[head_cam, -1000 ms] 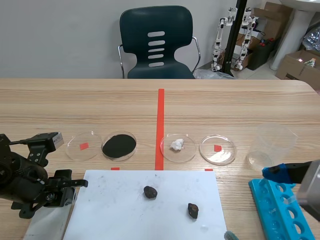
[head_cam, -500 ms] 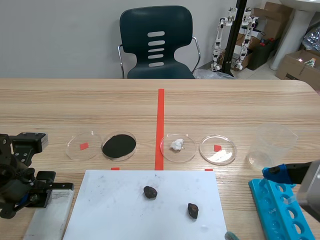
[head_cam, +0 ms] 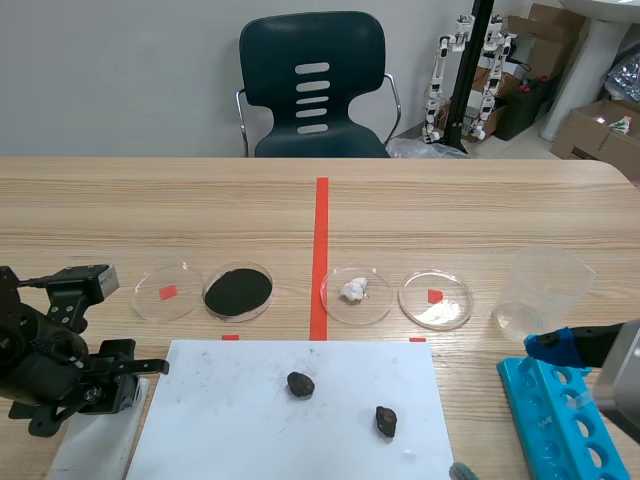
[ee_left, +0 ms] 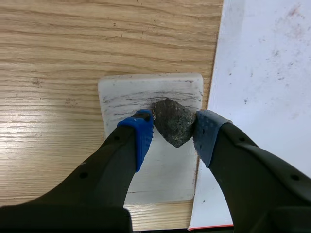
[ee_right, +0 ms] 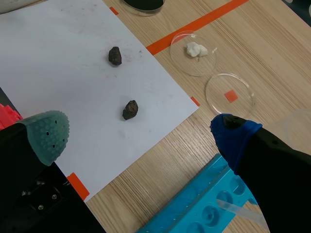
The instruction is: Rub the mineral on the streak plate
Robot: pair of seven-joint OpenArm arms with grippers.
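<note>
Nearest the robot, the left gripper point(ee_left: 174, 135) is seen closed on the mineral point(ee_left: 174, 121), a dark grey angular lump pinched between the two blue pads. The mineral is held over the streak plate point(ee_left: 131, 94), a white rounded tile marked with grey streaks across its far part; whether stone and plate are actually in contact cannot be told. The plate is laid on the wooden table point(head_cam: 120, 210) just beside the left edge of a white paper sheet point(head_cam: 250, 430). The right gripper point(ee_right: 141, 136) is held wide open with nothing between its fingers, above the sheet's near right corner and a blue tube rack point(head_cam: 555, 420). Two dark stones point(head_cam: 300, 384) point(head_cam: 386, 421) are set on the sheet, apart from each other. Beyond the sheet, four clear dishes are arranged in a row: an empty dish point(head_cam: 167, 291), a dish of black powder point(head_cam: 238, 291), a dish with a white lump point(head_cam: 357, 295) and another empty dish. A clear plastic beaker point(head_cam: 540, 290) is placed to the right of them. Behind the table, a dark chair point(head_cam: 313, 85) is seen against the wall.
</note>
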